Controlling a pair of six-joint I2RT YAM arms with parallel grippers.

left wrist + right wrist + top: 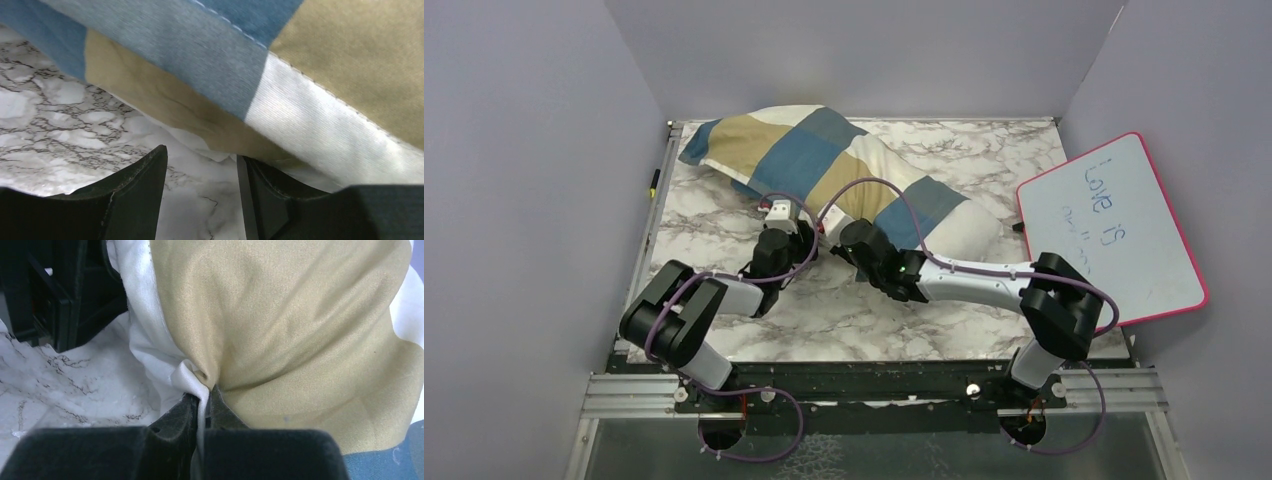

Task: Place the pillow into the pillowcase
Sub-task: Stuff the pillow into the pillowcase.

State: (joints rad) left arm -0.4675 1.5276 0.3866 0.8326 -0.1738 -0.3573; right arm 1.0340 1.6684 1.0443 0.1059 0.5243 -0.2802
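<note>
**Case mostly on, white end still bare**

The pillow point(972, 226) lies mid-frame, its right end poking out of the pillowcase point(804, 150). The right gripper point(202, 396) is clamped on a fold at the case's edge, so I would draw it evenly over that end. The left gripper point(201, 159), fingers apart, waits at the lower hem. The whiteboard point(1114, 230) at right crowds the pull.

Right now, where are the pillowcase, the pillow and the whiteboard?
pillowcase point(799, 160): top view, middle blue block.
pillow point(974, 228): top view, bare white end outside the case.
whiteboard point(1146, 272): top view, blank part of its white face.
</note>
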